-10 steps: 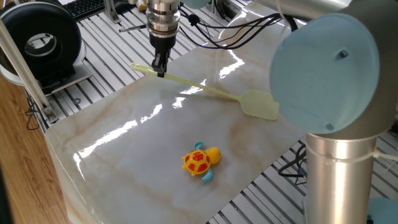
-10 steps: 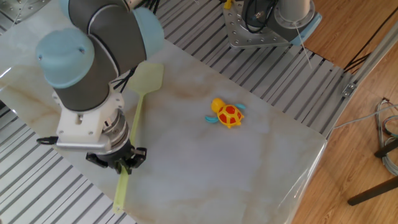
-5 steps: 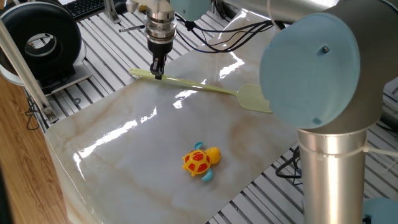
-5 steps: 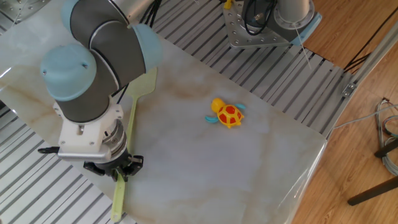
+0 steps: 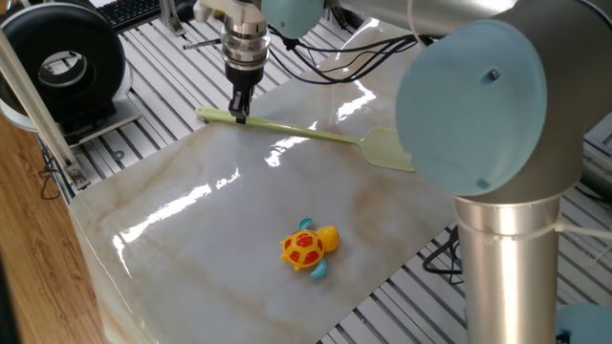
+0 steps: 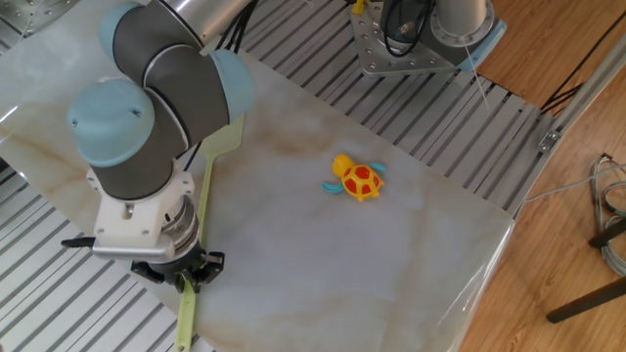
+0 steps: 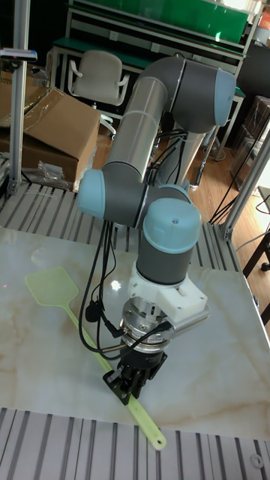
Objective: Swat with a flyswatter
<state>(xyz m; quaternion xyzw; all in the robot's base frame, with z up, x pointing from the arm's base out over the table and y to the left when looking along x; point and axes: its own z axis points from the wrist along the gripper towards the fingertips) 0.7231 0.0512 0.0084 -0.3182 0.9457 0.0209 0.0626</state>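
The pale yellow-green flyswatter point(image 5: 306, 134) stretches across the marble tabletop, with its handle end at the left and its mesh head point(image 5: 384, 149) partly behind the arm's big joint. My gripper point(image 5: 238, 114) is shut on the handle near its end. From the other side the handle point(image 6: 203, 210) runs up to the head point(image 6: 224, 139), with my gripper point(image 6: 188, 282) clamped low on it. The tall view shows the gripper point(image 7: 133, 389) on the handle and the mesh head point(image 7: 52, 289) over the table at the left.
An orange-and-yellow toy turtle point(image 5: 308, 247) point(image 6: 357, 179) lies on the marble slab point(image 5: 191, 239), well apart from the flyswatter. A black round device point(image 5: 67, 62) stands at the back left. Slotted metal table point(image 6: 411, 108) surrounds the slab. Cables point(image 5: 363, 48) trail behind the arm.
The gripper has moved toward the slab's edge with the flyswatter held, swinging the head slightly; the handle now lies straighter across the slab. The turtle has not moved.
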